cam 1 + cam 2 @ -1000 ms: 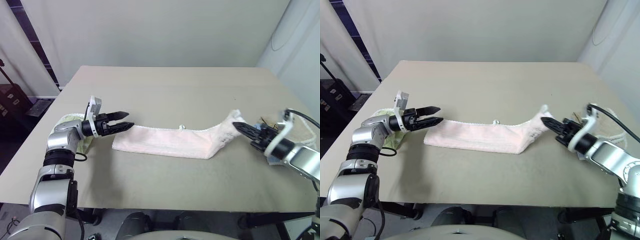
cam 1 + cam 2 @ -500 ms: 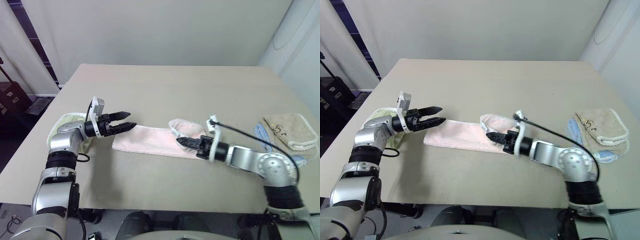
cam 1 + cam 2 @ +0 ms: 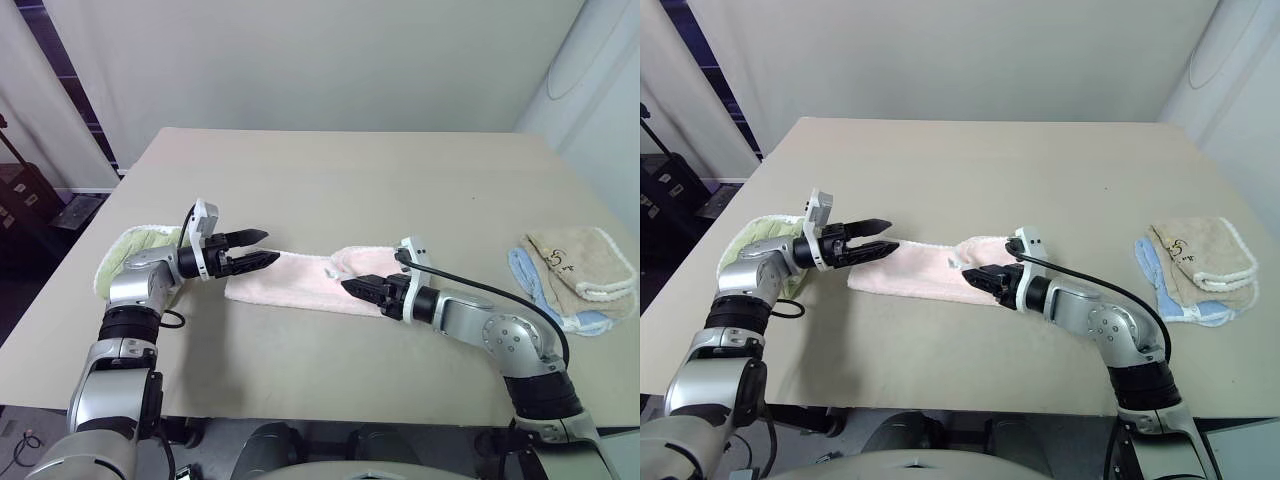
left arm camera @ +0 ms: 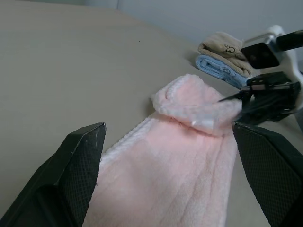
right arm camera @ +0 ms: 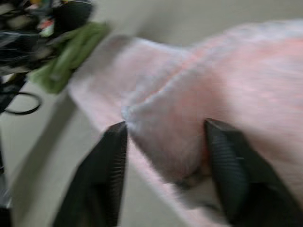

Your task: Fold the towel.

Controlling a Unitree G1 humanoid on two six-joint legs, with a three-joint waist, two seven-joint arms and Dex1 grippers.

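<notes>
1. The right gripper (image 3: 977,275) is seen low over the near middle of the table (image 3: 330,170), its fingers parted on either side of the folded-over end of the towel (image 3: 300,280). In the right wrist view the pink pile sits between them; whether it is pinched or already freed cannot be told.
2. The towel lies as a pale pink strip across the near middle of the table, its right end doubled back onto the strip as a rounded flap, its left end flat just under the left gripper (image 3: 256,249).
3. The cloth is judged light, soft and limp. A pinch at a trimmed edge or corner is advised, since the thick pile would slump or slip if taken mid-panel.
4. The left gripper is held level with its fingers spread wide and nothing between them, pointed along the strip.
5. A second ago the right end was stretched out far to the right in the shut right gripper. It has since been carried leftward and laid over the strip, and the fingers have been opened.
6. Farther right, the beige towel (image 3: 580,260) rests on a blue cloth (image 3: 535,285). A green towel (image 3: 125,255) lies beneath the left arm.
</notes>
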